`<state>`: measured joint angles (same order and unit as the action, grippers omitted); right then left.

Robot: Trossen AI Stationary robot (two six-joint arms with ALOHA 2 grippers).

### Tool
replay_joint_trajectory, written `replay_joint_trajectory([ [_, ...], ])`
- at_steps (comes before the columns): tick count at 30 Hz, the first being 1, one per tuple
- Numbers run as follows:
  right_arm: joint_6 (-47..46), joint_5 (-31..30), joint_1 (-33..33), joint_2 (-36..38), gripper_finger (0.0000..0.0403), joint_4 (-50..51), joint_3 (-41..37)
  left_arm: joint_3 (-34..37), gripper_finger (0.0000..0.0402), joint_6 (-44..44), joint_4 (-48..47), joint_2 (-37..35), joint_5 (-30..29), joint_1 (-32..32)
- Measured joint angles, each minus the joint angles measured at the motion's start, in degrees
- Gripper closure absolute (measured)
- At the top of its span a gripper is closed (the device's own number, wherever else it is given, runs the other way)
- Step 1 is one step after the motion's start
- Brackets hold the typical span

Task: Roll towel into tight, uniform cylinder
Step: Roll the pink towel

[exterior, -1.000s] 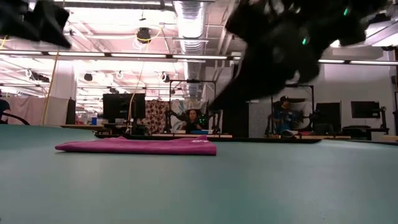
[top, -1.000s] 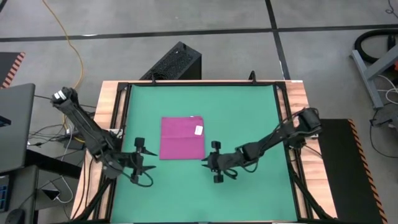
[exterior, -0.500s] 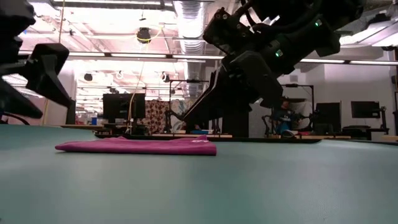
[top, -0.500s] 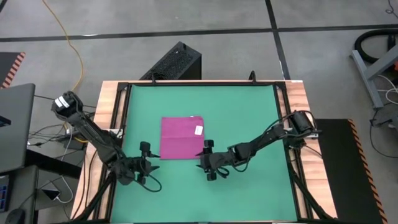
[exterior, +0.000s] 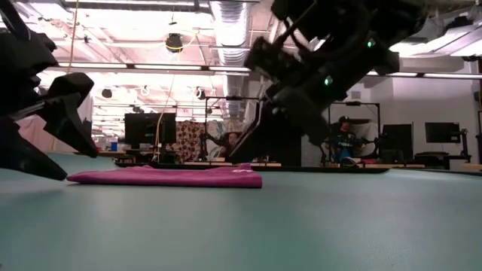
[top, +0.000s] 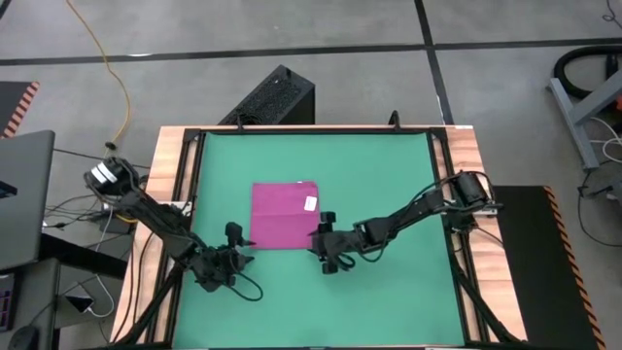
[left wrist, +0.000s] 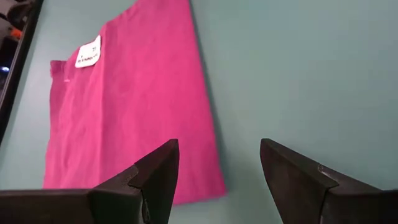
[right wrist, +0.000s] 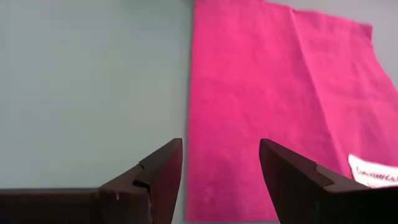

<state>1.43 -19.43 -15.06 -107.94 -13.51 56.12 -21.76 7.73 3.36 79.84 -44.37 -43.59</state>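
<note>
Towel (top: 285,216) lies flat and unrolled on the green mat (top: 389,175), a little left of the table's middle, its long axis running from the near edge toward the far edge of the table in the high view. It is a magenta-pink rectangle, slightly taller than wide from above, and in the low view (exterior: 166,177) it shows as a thin flat layer on the mat. A small white tag (top: 310,203) sits on its right edge toward the far end; the left wrist view shows the tag (left wrist: 88,51) with dark print on it, too small to read, and the right wrist view catches a corner of it (right wrist: 373,170) with a line of lettering that cannot be made out either. The left gripper (top: 233,247) is low over the mat just beside the towel's near left corner, its fingers (left wrist: 155,171) spread apart and holding nothing, the towel's corner lying ahead of them. The right gripper (top: 325,245) is just beside the near right corner, its fingers (right wrist: 163,168) likewise spread, with the towel's edge ahead of the gap between them.
</note>
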Motion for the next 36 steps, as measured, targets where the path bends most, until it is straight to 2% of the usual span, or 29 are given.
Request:
replay_joint_trajectory([
  [8, -0.2, -0.3, 0.0, -5.2, 0.0169, -2.9, 0.3, 0.0, 0.0187, 0.1, 0.4, 0.1, 0.0, 0.6],
  [12, -3.3, -0.9, 0.1, -7.3, 0.0169, -3.5, 0.5, 0.2, 0.0187, 1.0, 0.8, 0.1, 0.7, 0.7],
  [26, -6.9, -1.9, -0.6, -7.9, 0.0188, -2.3, 0.4, 6.3, 0.0188, 10.4, 2.4, -0.1, 2.7, 4.4],
  [30, -8.7, -1.8, -0.6, -7.9, 0.0200, -1.8, 0.4, 7.6, 0.0213, 12.0, 3.2, -0.1, 5.1, 5.6],
  [36, -11.5, -1.7, -0.7, -7.9, 0.0229, -1.2, 0.4, 8.7, 0.0288, 14.9, 3.0, -0.1, 4.8, 6.4],
])
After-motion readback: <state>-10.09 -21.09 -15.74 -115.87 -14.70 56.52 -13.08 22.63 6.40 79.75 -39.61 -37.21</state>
